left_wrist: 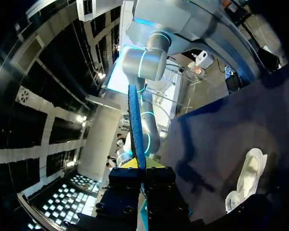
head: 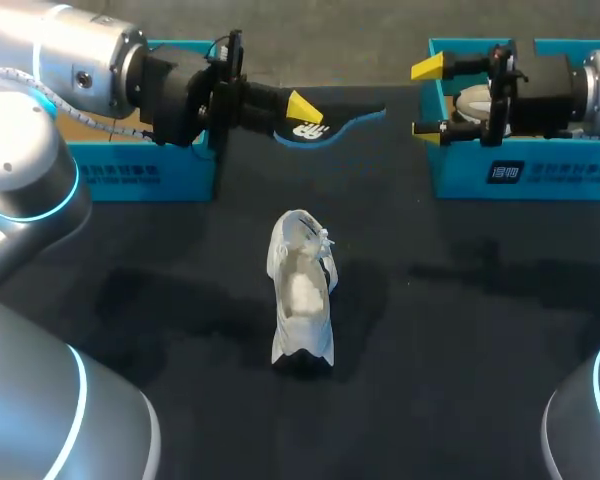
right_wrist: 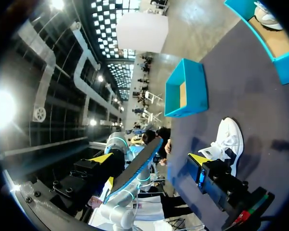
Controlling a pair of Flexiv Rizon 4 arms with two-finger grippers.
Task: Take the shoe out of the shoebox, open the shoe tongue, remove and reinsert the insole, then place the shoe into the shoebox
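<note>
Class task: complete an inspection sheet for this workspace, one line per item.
Surface: dark table.
Job's things: shoe on its sole mid-table; insole out, held in the air; left box and right box at the back, second shoe in the right one.
Clutter: nothing seen.
Claws: left claw shut on insole; right claw open, at the right box.
Cables: pale cable along the left wrist.
Surroundings: large hall with people and equipment.

We see the shoe [head: 302, 290] as soft, matt white cloth, and the table [head: 460, 350] as dark matt fabric. The insole [head: 332, 124] looks like dull black foam, the shoebox [head: 170, 180] like smooth teal cardboard, brown inside.
</note>
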